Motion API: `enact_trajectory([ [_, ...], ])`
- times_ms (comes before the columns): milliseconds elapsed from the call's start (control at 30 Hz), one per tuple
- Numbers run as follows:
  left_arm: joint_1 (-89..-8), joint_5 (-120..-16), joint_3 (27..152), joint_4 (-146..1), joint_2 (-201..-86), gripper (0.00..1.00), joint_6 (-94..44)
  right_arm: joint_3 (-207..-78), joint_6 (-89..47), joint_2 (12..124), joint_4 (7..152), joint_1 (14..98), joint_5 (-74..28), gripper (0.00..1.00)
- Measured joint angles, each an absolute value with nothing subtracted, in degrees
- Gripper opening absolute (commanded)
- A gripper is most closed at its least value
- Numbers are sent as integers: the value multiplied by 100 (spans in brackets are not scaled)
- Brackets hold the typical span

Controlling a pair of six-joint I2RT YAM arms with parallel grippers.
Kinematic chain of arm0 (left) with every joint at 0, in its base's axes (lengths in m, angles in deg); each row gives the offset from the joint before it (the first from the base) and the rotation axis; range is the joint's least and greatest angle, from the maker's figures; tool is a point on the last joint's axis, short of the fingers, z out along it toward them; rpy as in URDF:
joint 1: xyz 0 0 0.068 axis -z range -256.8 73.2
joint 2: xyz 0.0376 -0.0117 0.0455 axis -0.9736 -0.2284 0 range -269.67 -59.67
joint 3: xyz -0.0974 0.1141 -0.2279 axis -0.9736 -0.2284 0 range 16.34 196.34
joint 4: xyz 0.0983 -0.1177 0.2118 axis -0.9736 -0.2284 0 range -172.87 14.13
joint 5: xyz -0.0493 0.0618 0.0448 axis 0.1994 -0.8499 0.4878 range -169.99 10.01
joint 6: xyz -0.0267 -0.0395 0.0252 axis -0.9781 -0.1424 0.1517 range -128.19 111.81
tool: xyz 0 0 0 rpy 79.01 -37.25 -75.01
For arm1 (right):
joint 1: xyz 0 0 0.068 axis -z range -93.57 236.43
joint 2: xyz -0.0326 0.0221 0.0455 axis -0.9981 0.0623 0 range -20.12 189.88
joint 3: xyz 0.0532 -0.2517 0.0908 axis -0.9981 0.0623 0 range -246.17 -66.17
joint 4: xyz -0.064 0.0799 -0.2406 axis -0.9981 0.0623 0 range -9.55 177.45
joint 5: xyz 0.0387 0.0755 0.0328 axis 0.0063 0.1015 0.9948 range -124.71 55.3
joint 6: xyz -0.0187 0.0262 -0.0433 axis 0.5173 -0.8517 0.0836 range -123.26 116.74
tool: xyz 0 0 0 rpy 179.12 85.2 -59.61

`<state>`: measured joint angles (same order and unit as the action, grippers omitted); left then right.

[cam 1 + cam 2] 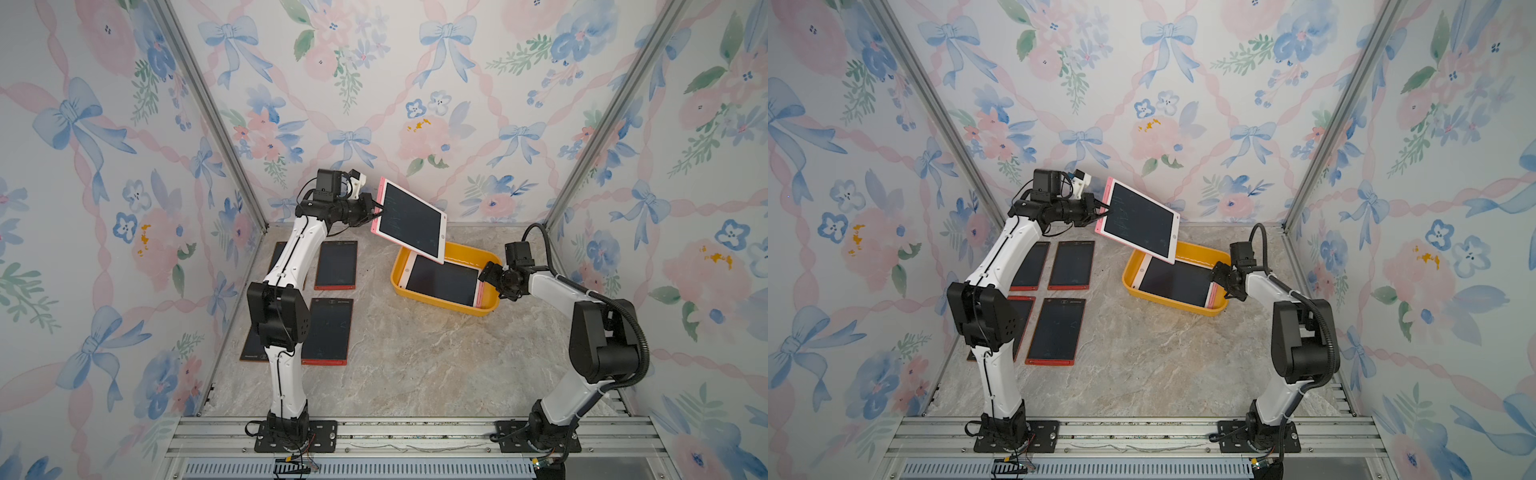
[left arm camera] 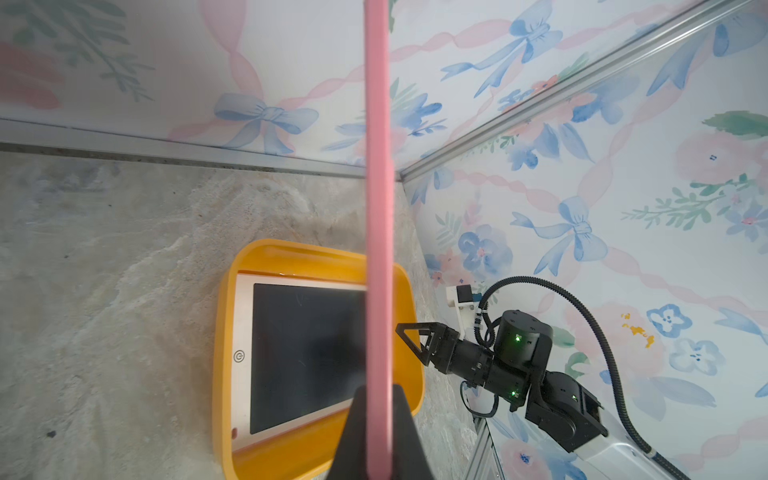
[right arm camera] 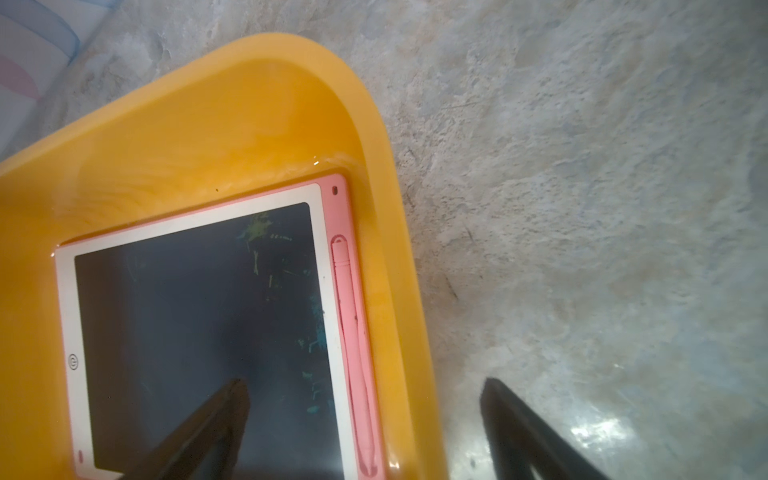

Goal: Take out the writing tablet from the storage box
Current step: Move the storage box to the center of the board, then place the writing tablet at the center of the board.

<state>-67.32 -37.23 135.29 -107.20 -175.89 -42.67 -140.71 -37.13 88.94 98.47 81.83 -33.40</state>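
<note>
A pink-edged writing tablet hangs tilted above the far left corner of the yellow-orange storage box. My left gripper is shut on its pink edge. Another pink-and-white writing tablet lies flat in the storage box. My right gripper is open low at the box's right end. One finger is over the lying tablet's screen and the other is outside the rim, touching neither.
Several red-framed tablets lie flat on the marble table at the left, partly under my left arm. Floral walls with aluminium posts close in the back and both sides. The box sits near the back right corner.
</note>
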Motion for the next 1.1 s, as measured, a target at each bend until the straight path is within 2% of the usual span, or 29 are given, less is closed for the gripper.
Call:
enact_trajectory([
  [267,-7231,-3882,13119,-10729,-17519,0,-4119,-14233,-3221,8942,10402,8135,-3513,42],
  [633,-7884,-3795,13105,-10700,-17556,0,-4117,-14487,-2823,9296,10933,8135,-3736,2],
  [1100,-8328,-3668,12679,-10556,-17554,0,-3891,-14559,-2465,9316,11128,8386,-4077,0],
])
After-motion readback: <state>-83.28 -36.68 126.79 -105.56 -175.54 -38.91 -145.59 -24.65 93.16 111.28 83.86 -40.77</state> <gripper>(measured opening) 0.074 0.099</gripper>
